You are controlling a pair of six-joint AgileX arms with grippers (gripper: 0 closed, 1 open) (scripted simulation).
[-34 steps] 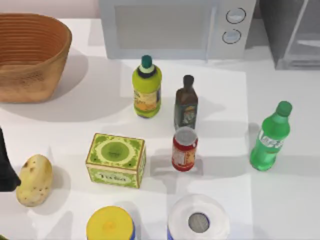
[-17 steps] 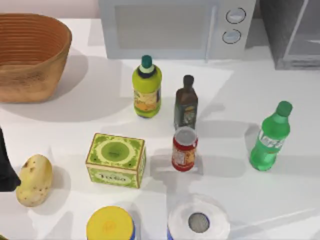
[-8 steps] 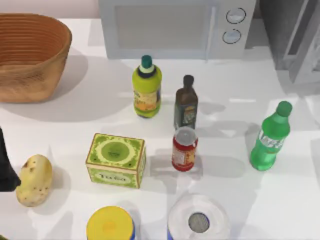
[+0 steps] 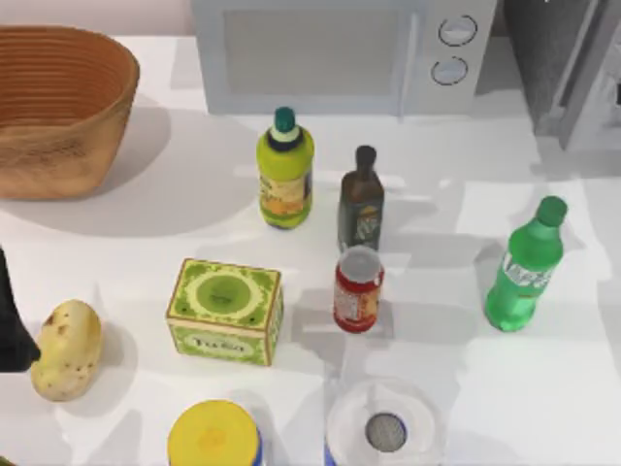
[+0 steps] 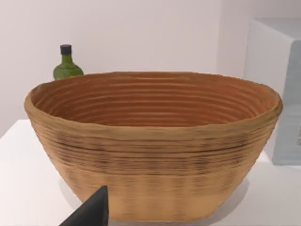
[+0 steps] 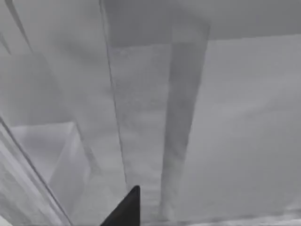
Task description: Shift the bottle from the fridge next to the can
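The bright green bottle (image 4: 524, 267) stands upright on the table at the right, out in front of the fridge (image 4: 532, 53). The red can (image 4: 358, 289) stands near the middle, well to the bottle's left, with a clear gap between them. The fridge's pale-framed door (image 4: 585, 73) sits at an angle at the top right corner. My right gripper (image 6: 126, 210) is close up against grey fridge panels (image 6: 141, 117) in the right wrist view. My left arm (image 4: 10, 325) is parked at the table's left edge, facing the basket (image 5: 150, 141).
A white microwave (image 4: 340, 53) stands at the back. A yellow-green bottle (image 4: 285, 170) and a small brown bottle (image 4: 361, 199) stand behind the can. A green box (image 4: 225, 311), a potato (image 4: 65, 349), a yellow-lidded tub (image 4: 213, 437) and a white-lidded container (image 4: 385, 427) fill the front; a wicker basket (image 4: 58, 107) is at the back left.
The fridge door has swung across the top right corner and shadows have shifted over the right side of the table. The bottle, the can and the left arm have stayed put.
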